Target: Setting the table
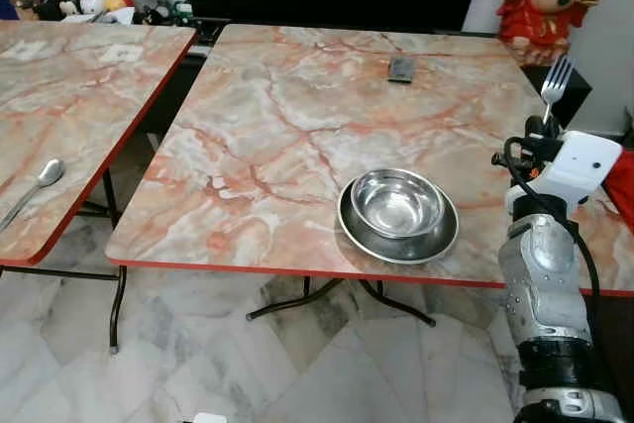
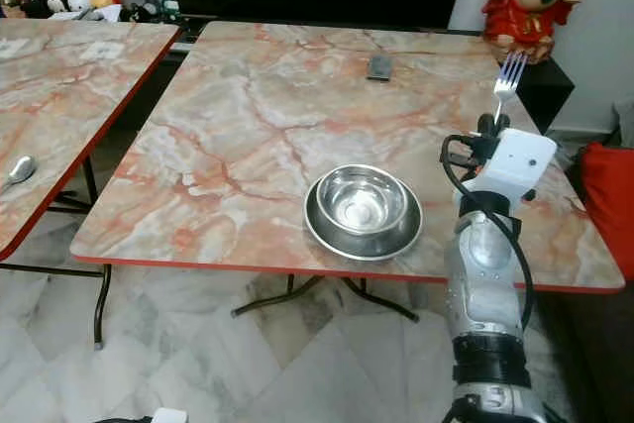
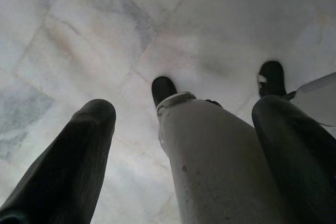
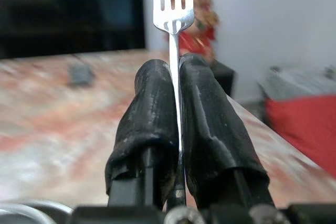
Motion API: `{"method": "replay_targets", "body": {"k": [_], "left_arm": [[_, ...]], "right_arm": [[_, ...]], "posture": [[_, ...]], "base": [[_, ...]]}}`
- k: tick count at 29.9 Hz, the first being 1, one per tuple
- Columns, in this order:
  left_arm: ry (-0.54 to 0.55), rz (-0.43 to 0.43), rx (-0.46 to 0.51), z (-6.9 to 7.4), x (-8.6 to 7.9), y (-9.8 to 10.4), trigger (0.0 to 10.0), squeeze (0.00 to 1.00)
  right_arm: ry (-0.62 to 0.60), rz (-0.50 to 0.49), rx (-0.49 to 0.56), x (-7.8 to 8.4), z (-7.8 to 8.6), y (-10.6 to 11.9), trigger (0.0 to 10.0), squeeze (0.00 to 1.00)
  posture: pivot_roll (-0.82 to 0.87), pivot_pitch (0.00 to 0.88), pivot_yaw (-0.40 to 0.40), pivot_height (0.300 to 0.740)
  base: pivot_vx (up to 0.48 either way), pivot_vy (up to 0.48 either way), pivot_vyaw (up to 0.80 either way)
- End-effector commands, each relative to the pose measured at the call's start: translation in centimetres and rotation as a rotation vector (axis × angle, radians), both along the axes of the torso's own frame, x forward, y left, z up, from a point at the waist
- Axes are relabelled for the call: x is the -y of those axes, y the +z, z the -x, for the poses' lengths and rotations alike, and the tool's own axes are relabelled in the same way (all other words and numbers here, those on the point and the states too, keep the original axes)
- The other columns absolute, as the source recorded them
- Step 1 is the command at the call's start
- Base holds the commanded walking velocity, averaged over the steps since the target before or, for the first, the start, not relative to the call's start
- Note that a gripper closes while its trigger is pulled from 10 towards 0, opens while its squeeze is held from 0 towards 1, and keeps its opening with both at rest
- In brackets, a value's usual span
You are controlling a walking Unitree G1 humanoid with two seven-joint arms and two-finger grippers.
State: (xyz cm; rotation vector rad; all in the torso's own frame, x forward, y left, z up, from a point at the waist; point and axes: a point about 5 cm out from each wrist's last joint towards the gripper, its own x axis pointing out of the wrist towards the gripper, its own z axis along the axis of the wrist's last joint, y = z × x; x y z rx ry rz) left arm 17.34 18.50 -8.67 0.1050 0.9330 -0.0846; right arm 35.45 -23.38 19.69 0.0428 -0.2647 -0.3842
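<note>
Here the right hand pinches the fork upright, tines skyward.

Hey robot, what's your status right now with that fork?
Right end effector shut on fork, tines up, right of bowl on plate. Left end effector open, hanging over floor. Nothing blocking the spot beside the plate.

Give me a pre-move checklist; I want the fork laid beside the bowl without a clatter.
1. Fork gripped: ok, the right claw is shut on its handle, tines up.
2. Fork straight in the grip: ok, it stands upright.
3. Table right of the bowl bare: ok.
4. Bowl seated in the plate: ok.
5. Height of the right claw above the table: cannot tell.
6. Left claw out of the way: ok, open and pointing at the floor.
</note>
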Motion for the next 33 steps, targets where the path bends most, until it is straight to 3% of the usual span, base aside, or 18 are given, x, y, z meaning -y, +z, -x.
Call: {"method": "replay_targets", "body": {"k": [1, 4, 10, 18, 25, 33], "left_arm": [[0.008, 0.001, -0.046, 1.0, -0.1, -0.5, 10.0, 0.0], [0.01, 0.002, -0.049, 1.0, -0.2, -0.5, 10.0, 0.0], [0.006, 0.004, -0.049, 1.0, -0.3, -0.5, 10.0, 0.0], [0.005, 0.007, -0.046, 1.0, -0.2, -0.5, 10.0, 0.0], [0.005, 0.009, -0.048, 1.2, -0.1, -0.5, 10.0, 0.0], [0.009, 0.002, -0.064, 2.2, -0.6, -0.9, 10.0, 0.0]], "right_arm": [[-0.03, -0.014, -0.033, 0.7, -0.2, -0.2, 10.0, 0.0], [-0.054, -0.038, -0.171, 2.0, -0.6, -1.6, 10.0, 0.0], [0.037, -0.004, -0.33, 2.0, -1.8, -2.9, 10.0, 0.0], [0.092, -0.029, -0.398, 2.0, -2.4, -3.8, 10.0, 0.0], [0.156, -0.015, -0.455, 1.0, -2.7, -4.8, 10.0, 0.0], [0.156, -0.035, -0.492, 0.9, -2.5, -6.1, 10.0, 0.0]], "posture": [[0.01, 0.138, -0.018, 0.74], [0.01, 0.142, -0.015, 0.74], [0.01, 0.152, -0.008, 0.74], [0.01, 0.16, -0.006, 0.74], [0.02, 0.164, -0.007, 0.74], [0.03, 0.166, -0.002, 0.74]], "base": [[0.0, 0.0, 0.0], [0.0, 0.0, 0.0], [0.0, 0.0, 0.0], [0.0, 0.0, 0.0], [0.0, 0.0, 0.0], [0.0, 0.0, 0.0]]}}
